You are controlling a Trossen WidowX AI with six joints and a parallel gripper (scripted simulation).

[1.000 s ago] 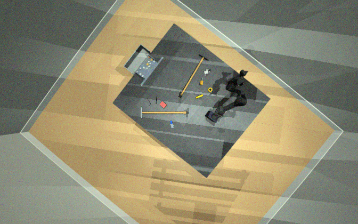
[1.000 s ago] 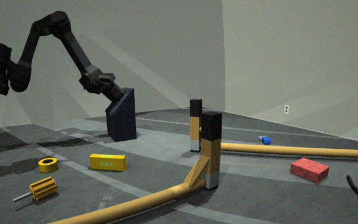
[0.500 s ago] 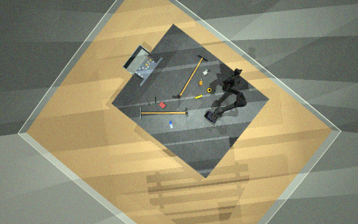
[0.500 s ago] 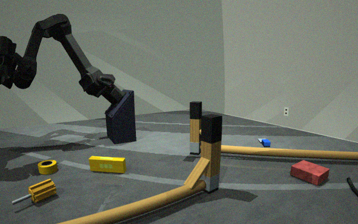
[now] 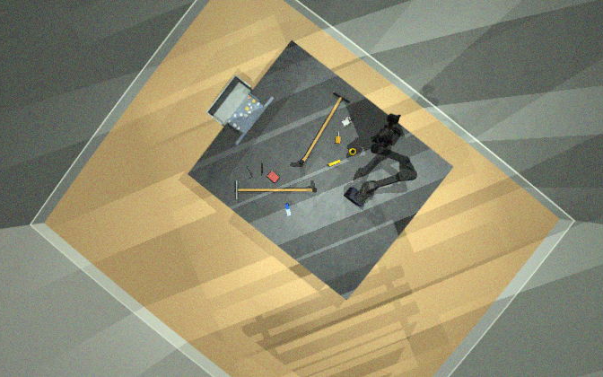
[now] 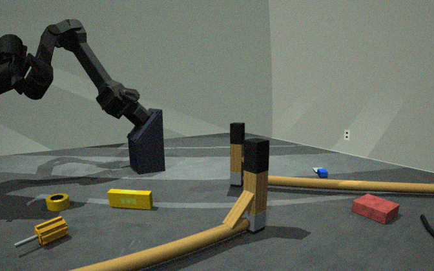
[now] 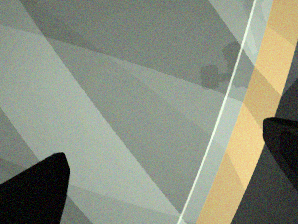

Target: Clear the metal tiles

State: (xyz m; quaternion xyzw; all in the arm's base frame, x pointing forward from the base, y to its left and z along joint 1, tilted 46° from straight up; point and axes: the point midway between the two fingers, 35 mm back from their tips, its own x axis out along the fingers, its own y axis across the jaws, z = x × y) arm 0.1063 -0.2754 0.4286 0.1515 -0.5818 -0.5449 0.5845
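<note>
The steel bench plate (image 5: 246, 125) is blue-grey and carries several small pale and orange metal tiles (image 5: 247, 109). The open catch box (image 5: 229, 100) adjoins its far end. Two long wooden-handled tools lie on the dark table: one tool with a dark crosspiece (image 5: 321, 131) (image 6: 165, 247) and one tool with a grey crosspiece (image 5: 273, 189) (image 6: 363, 185). Both have upright grip blocks at their near ends. Which is the long scraper, I cannot tell for certain. My gripper (image 5: 393, 117) (image 7: 166, 145) is open and empty, raised near the table's upper-right edge, away from both tools.
The arm's base (image 5: 354, 197) (image 6: 146, 144) stands right of the tools. Between lie a yellow block (image 5: 334, 162) (image 6: 130, 199), a tape roll (image 5: 352, 152) (image 6: 57, 202) and an orange-handled driver (image 5: 337, 139) (image 6: 51, 230). A red block (image 5: 273, 176) (image 6: 374, 208) and a blue-and-white item (image 5: 287, 208) lie farther left.
</note>
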